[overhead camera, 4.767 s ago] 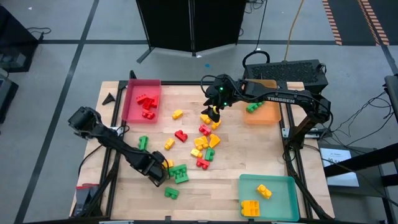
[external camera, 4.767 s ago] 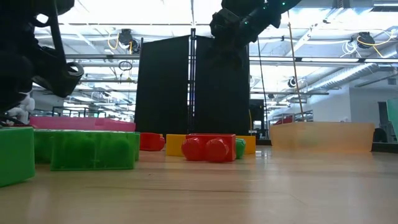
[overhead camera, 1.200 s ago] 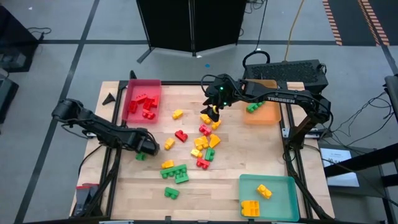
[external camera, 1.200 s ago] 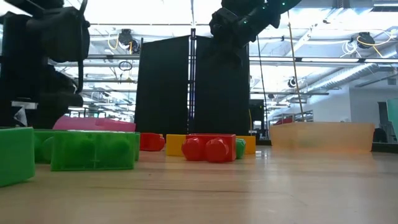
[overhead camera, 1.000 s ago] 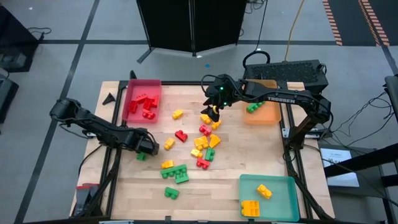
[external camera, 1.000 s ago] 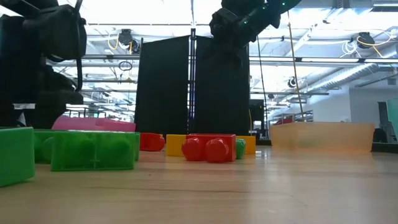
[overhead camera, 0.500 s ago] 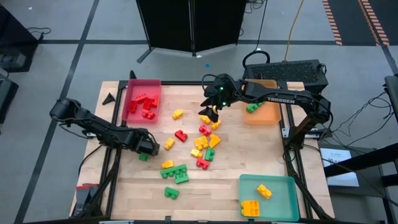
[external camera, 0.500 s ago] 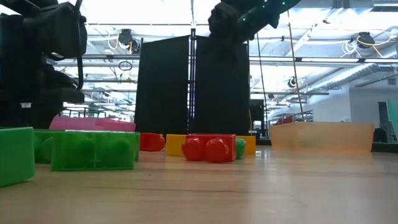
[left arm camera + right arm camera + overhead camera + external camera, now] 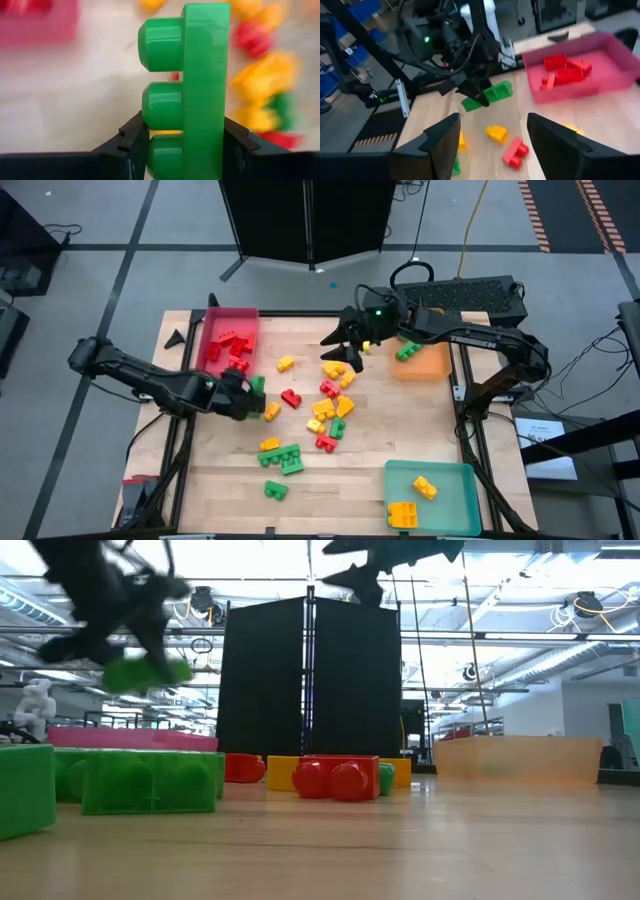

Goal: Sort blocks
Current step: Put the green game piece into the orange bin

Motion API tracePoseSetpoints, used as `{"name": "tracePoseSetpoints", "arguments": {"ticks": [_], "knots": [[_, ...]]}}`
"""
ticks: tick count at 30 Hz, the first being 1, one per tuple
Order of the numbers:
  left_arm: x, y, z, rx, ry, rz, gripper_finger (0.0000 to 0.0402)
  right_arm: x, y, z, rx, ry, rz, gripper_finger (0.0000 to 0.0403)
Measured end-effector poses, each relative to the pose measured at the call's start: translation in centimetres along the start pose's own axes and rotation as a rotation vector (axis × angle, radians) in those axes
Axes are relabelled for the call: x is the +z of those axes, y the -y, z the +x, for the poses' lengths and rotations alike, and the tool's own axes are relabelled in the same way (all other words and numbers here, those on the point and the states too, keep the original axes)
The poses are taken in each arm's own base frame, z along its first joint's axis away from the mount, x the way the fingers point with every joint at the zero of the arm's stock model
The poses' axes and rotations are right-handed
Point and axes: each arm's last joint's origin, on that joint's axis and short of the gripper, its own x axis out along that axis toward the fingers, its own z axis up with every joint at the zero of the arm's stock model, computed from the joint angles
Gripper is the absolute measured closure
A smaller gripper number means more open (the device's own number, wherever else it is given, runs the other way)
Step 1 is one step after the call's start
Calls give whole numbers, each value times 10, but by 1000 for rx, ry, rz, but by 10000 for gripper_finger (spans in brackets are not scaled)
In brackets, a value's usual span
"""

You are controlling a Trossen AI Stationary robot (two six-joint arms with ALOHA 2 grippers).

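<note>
Gripping: left end effector (image 9: 252, 388), left of centre in the high view, is clamped on a green studded plastic brick (image 9: 200, 90), lifted off the surface.
Right end effector (image 9: 342, 345): upper centre of the high view, fingers apart and holding nothing, above the loose blocks.
Tabletop (image 9: 420, 420): pale wooden boards in a dark metal frame.
Blocks (image 9: 330, 395): red, yellow and green studded bricks scattered mid-frame, more green ones lower left of centre.
Red rectangular tray (image 9: 212, 332): upper left, holding red bricks.
Orange rectangular tray (image 9: 432, 362): upper right, holding a green brick.
Teal rectangular tray (image 9: 452, 476): lower right, holding yellow bricks.
Room: grey floor with dark taped lines, a black panel (image 9: 305, 220) behind the tabletop; the low view shows ceiling pipes and bright lights.
</note>
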Motion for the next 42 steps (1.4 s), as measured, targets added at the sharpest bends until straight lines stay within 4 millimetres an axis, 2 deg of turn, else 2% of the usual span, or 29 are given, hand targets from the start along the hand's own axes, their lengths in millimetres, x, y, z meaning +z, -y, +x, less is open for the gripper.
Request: {"name": "tracePoseSetpoints", "arguments": {"ticks": [5,8,12,15,18,26,35,42], "knots": [[28,28,-34,-177,221,97,232,9,-13,-20,11,52,-27,177],[46,48,-55,-278,359,245,232,13,-20,-28,17,76,-41,177],[64,71,-78,-393,526,435,232,14,-28,-28,40,94,-60,177],[74,80,-86,-429,639,519,232,17,-35,-24,72,128,-63,177],[81,83,-89,-432,711,578,232,23,-44,-22,114,199,-90,177],[91,99,-86,-618,738,667,232,42,-60,-27,192,414,-195,177],[87,119,-68,-687,777,755,232,45,-59,-26,194,455,-210,177],[87,122,-67,-712,799,764,232,40,-54,-16,172,417,-194,170]]}}
